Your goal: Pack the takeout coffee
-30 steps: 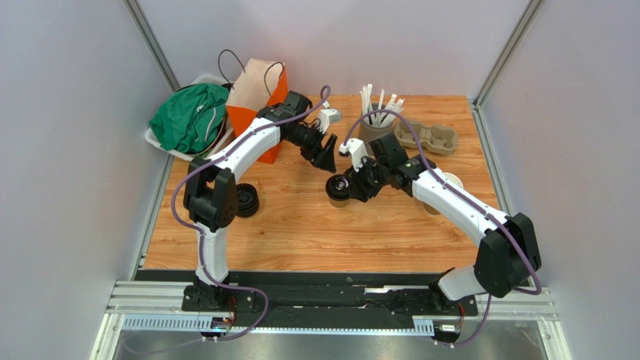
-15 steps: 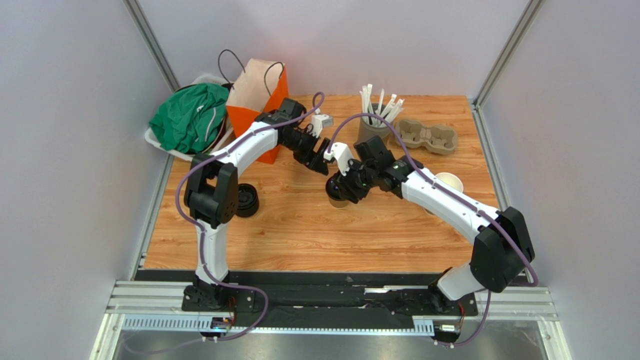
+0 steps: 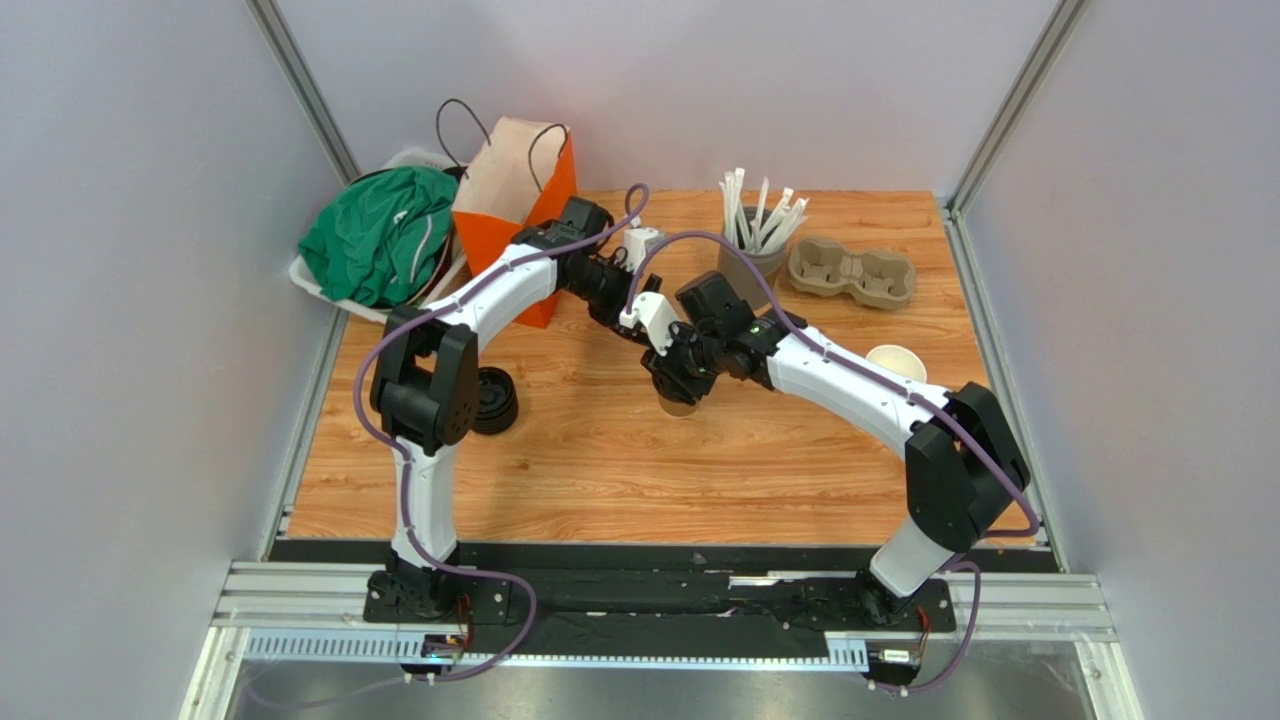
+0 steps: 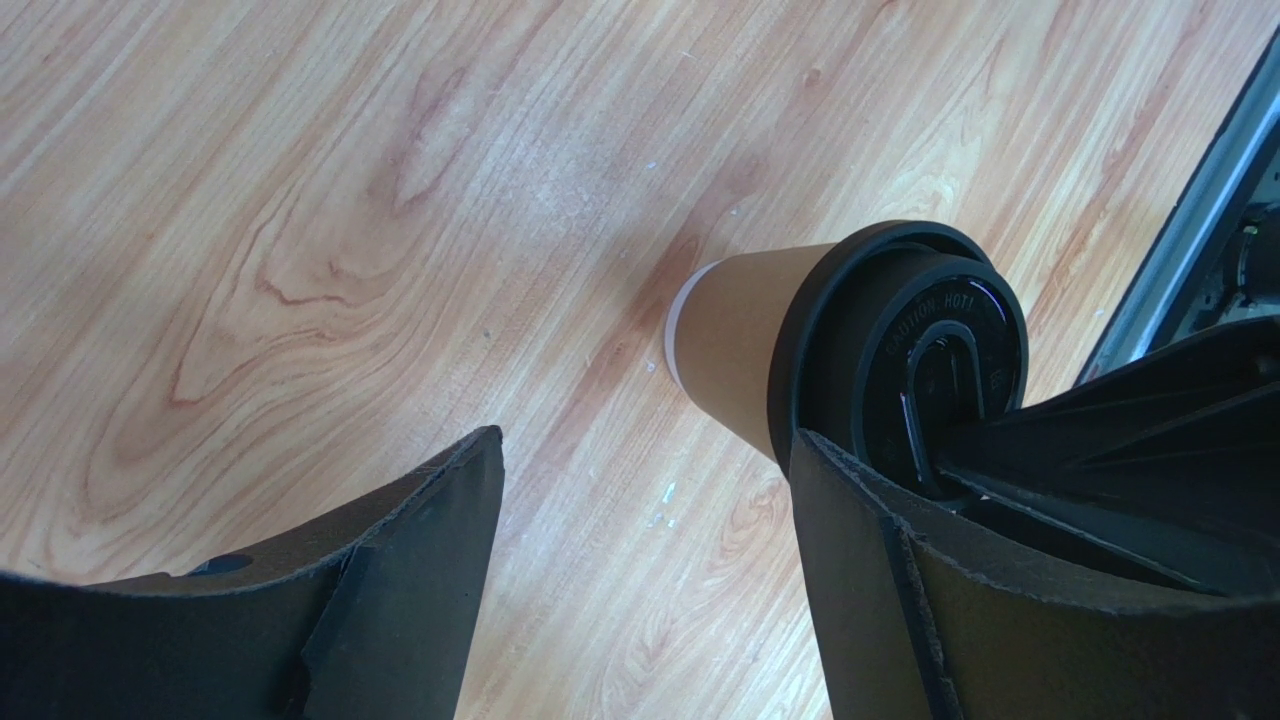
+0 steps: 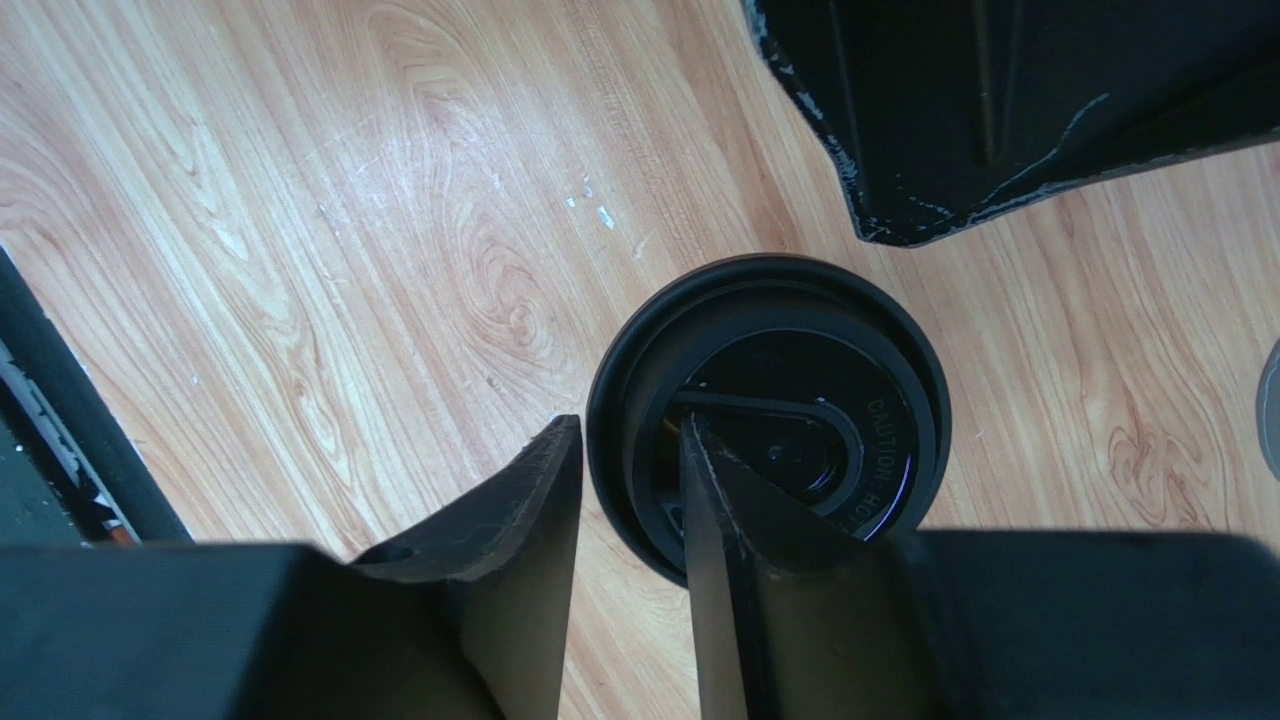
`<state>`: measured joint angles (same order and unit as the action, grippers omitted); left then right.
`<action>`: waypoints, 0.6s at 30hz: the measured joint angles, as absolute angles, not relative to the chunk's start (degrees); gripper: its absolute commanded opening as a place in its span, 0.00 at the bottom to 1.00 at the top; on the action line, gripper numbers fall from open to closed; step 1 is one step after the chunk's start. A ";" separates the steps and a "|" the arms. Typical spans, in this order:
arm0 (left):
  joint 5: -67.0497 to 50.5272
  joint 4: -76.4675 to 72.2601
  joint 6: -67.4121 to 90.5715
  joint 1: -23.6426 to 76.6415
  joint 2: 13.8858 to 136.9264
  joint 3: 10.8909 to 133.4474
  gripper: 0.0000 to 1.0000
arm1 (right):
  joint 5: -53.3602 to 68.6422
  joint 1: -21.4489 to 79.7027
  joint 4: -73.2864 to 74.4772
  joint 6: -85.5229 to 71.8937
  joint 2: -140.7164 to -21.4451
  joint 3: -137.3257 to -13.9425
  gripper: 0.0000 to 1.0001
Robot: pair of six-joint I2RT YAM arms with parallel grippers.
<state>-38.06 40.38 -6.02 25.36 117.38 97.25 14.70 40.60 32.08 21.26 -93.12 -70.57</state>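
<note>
Fingers (image 4: 406, 570) of the left gripper (image 4: 643, 450) stand spread, holding nothing, just beside the tan cup (image 4: 736, 353). The cup stands mid-table (image 3: 601, 465), its black lid (image 5: 781, 353) on top. The right gripper (image 5: 628, 432) is closing on the lid's rim, one finger outside, one inside.

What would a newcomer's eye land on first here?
At the middle of the table, a tan cup capped with a black lid sits between two grippers. The right gripper straddles the lid's rim; the left gripper hangs open beside it. At the far left corner, a bright green cloth and an orange-and-tan bag stand out.
</note>
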 measured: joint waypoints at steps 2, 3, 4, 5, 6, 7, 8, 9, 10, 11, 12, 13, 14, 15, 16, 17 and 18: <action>-38.06 40.34 -5.89 25.36 117.38 97.25 0.78 | 14.55 40.60 32.14 21.54 -93.34 -70.57 0.20; -38.06 40.34 -5.85 25.36 117.38 97.25 0.78 | 14.48 40.60 32.16 21.78 -93.34 -70.57 0.16; -38.06 40.34 -5.82 25.36 117.38 97.25 0.79 | 14.44 40.62 32.18 22.04 -93.34 -70.57 0.08; -38.06 40.32 -5.80 25.36 117.38 97.25 0.78 | 14.44 40.64 32.21 22.37 -93.34 -70.57 0.04; -38.09 40.32 -5.72 25.36 117.38 97.25 0.78 | 14.41 40.64 32.27 22.61 -93.34 -70.59 0.01; -38.11 40.29 -5.67 25.36 117.38 97.25 0.78 | 14.39 40.69 32.40 22.85 -93.34 -70.65 0.00; -38.22 40.27 -5.65 25.36 117.38 97.25 0.78 | 14.39 40.71 32.51 23.16 -93.34 -70.70 0.00; -38.30 40.23 -5.63 25.36 117.40 97.25 0.78 | 14.37 40.71 32.71 23.53 -93.34 -70.78 0.00; -38.35 40.18 -5.58 25.36 117.40 97.25 0.78 | 14.37 40.71 32.84 23.83 -93.27 -70.78 0.00; -38.44 40.18 -5.54 25.36 117.40 97.25 0.78 | 14.37 40.75 33.15 24.16 -93.23 -70.78 0.00; -38.46 40.16 -5.50 25.39 117.40 97.23 0.78 | 14.37 40.73 33.54 24.82 -93.12 -70.78 0.00; -38.48 40.14 -5.48 25.39 117.40 97.25 0.78 | 14.41 40.73 33.85 25.47 -93.01 -70.81 0.00; -38.48 40.10 -5.48 25.39 117.40 97.25 0.78 | 14.46 40.75 34.35 26.35 -92.88 -70.81 0.00; -38.48 40.05 -5.48 25.39 117.40 97.23 0.78 | 14.55 40.75 34.98 27.07 -92.77 -70.87 0.00; -38.50 40.05 -5.48 25.39 117.40 97.25 0.78 | 14.66 40.75 35.86 28.16 -92.66 -70.98 0.00; -38.50 40.03 -5.48 25.39 117.40 97.23 0.78 | 14.83 40.73 37.04 29.39 -92.53 -71.18 0.00; -38.50 40.03 -5.45 25.39 117.40 97.23 0.79 | 15.07 40.73 37.95 30.35 -92.47 -71.42 0.00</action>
<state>-38.50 40.03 -5.45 25.39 117.40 97.23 15.07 40.73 37.95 30.35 -92.47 -71.42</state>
